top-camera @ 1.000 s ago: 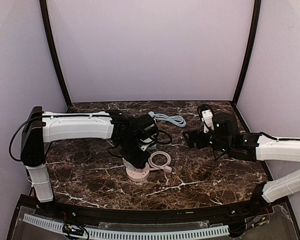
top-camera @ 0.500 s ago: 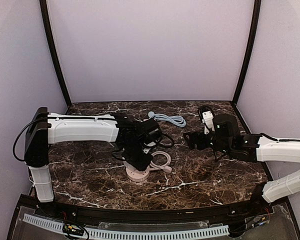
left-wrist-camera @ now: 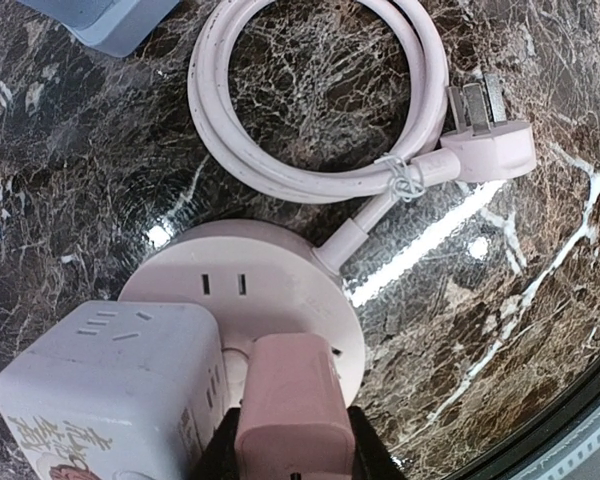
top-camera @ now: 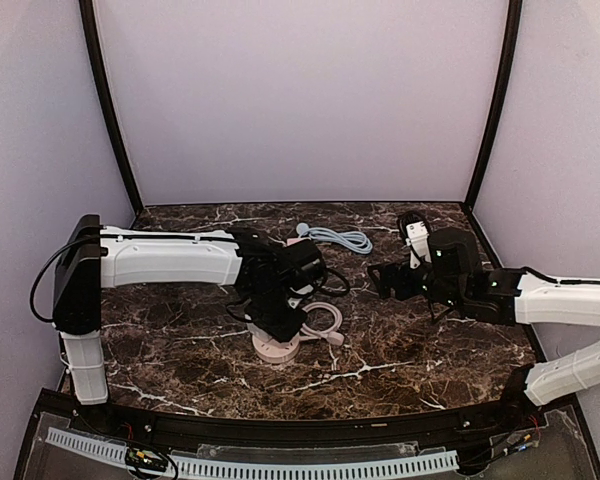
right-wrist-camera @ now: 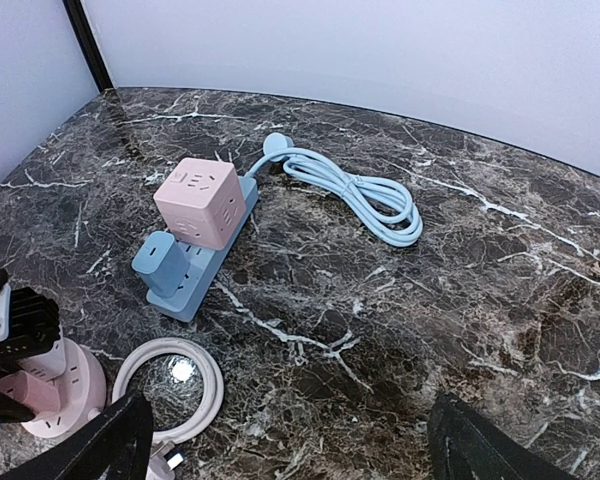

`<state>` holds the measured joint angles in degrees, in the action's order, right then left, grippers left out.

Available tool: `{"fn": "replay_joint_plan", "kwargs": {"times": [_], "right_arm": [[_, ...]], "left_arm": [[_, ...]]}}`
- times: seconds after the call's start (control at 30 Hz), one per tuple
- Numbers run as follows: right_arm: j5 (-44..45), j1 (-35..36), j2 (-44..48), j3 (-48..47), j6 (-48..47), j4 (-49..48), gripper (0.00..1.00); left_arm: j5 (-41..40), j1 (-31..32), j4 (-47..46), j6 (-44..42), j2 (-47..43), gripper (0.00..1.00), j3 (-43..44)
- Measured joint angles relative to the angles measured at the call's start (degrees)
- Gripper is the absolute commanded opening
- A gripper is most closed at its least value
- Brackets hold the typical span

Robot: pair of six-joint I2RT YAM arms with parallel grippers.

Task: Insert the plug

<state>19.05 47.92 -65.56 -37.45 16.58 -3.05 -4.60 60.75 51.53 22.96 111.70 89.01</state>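
Observation:
My left gripper (left-wrist-camera: pixel 288 445) is shut on a pink plug block (left-wrist-camera: pixel 285 390). The block's front end meets the top face of the round pink socket base (left-wrist-camera: pixel 280 290), and its prongs are hidden. A white cube adapter (left-wrist-camera: pixel 105 385) sits on the same base just to the left. In the top view the left gripper (top-camera: pixel 277 318) stands directly over the base (top-camera: pixel 277 349). My right gripper (top-camera: pixel 380 277) hovers open to the right, well clear. In the right wrist view its fingers (right-wrist-camera: pixel 105 450) are spread wide.
The base's pink cord (left-wrist-camera: pixel 320 100) lies coiled beside it and ends in a loose three-pin plug (left-wrist-camera: pixel 490 150). A blue power strip (right-wrist-camera: pixel 195 265) carries a pink cube (right-wrist-camera: pixel 200 200) and a blue adapter (right-wrist-camera: pixel 160 262). Its blue cable (right-wrist-camera: pixel 350 190) is coiled farther back.
The left arm's upper links have shifted slightly rightward while its gripper stays over the round base. The right arm has barely moved.

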Motion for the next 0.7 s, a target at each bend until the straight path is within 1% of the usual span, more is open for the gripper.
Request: {"fn": "replay_joint_plan", "kwargs": {"times": [0.27,0.7], "right_arm": [[-0.2,0.0,0.0,0.0,0.0,0.0,0.94],[-0.4,0.0,-0.3,0.0,-0.1,0.0,0.94]], "left_arm": [[-0.3,0.2,-0.6,0.2,0.0,0.01,-0.5],[-0.8,0.2,-6.0,0.5,-1.7,0.01,-5.5]]}}
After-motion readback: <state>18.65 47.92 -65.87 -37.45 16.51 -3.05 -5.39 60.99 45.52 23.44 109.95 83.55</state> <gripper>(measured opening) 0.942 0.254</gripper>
